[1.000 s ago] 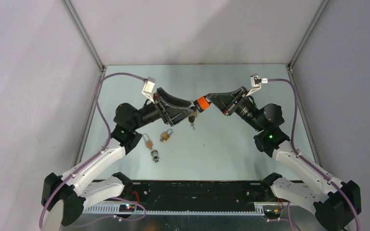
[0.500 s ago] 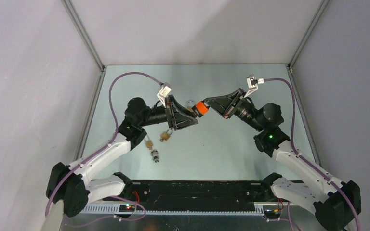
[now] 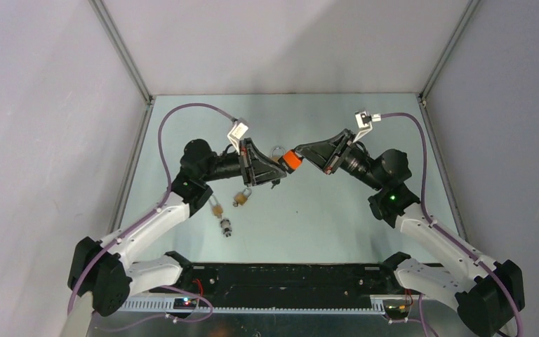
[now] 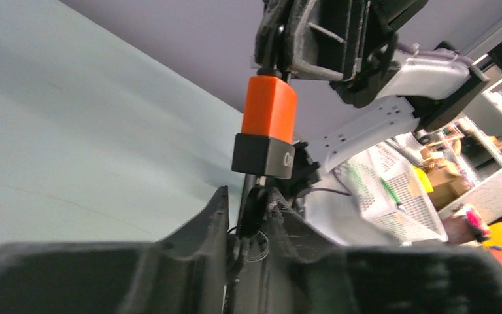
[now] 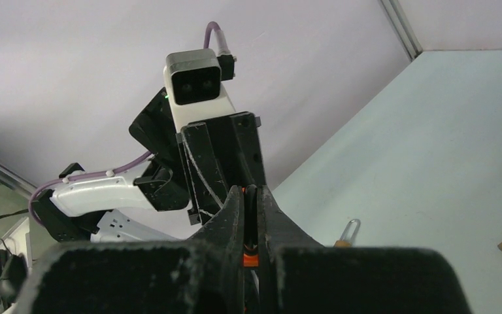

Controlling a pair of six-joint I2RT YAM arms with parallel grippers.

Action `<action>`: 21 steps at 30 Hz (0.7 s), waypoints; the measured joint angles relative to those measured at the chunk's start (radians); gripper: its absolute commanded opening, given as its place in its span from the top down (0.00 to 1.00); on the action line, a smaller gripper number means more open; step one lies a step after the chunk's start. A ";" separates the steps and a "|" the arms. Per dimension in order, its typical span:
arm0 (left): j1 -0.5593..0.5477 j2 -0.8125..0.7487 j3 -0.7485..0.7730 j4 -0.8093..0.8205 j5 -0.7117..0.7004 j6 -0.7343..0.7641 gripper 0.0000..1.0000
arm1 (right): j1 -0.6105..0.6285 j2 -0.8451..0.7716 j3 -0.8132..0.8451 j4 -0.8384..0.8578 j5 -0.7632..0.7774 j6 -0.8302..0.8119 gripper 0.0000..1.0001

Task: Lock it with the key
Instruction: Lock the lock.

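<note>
Orange padlock (image 4: pixel 269 111), black collar at its lower end, held up in the air between the two arms, well above the bench (image 3: pixel 337 210) and roughly over its middle. Body upright in the left wrist view, keyway end pointing down toward the left arm.

Key (image 4: pixel 253 183): dark shank runs up from between the left fingers into the black collar. It looks seated in the keyway, though the entry itself is too shadowed to confirm. Thin key ring (image 4: pixel 253 241) dangles low between the fingers.

Left pincer (image 4: pixel 247 196): nearly closed, pinching the key by its head. Right pincer (image 5: pixel 250 193): closed to a narrow slit on the padlock's upper end, a sliver of orange showing between the pads. Shackle hidden by the right fingers; open or pressed home, cannot tell.

Elsewhere on the bench, near the left arm and untouched: two brass padlocks (image 3: pixel 241 199) side by side, and a small silvery lock (image 3: pixel 226 227) nearer the bases.

Step in hand, as I read it: key in, turn not yet made. Next move calls for a roll of the left wrist about the key's axis while the right arm braces the body against twisting. The two must be kept in line, since any sideways drift would bind the key or pull it out. If the shackle is up, it needs pressing home.
</note>
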 measured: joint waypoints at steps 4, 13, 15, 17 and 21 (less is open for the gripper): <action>0.000 -0.001 0.005 0.013 0.029 -0.014 1.00 | -0.002 0.008 0.000 0.003 -0.001 0.006 1.00; 0.002 -0.007 0.000 0.045 0.034 -0.013 1.00 | -0.016 0.004 -0.002 0.008 0.015 0.047 1.00; 0.001 -0.013 -0.007 0.058 0.025 -0.013 1.00 | -0.021 -0.002 -0.004 0.003 0.015 0.055 1.00; 0.002 -0.022 -0.016 0.066 0.017 -0.018 1.00 | -0.026 -0.008 -0.013 0.002 0.014 0.069 1.00; 0.002 -0.032 -0.032 0.079 0.003 -0.023 1.00 | -0.042 -0.024 -0.037 -0.002 0.004 0.098 1.00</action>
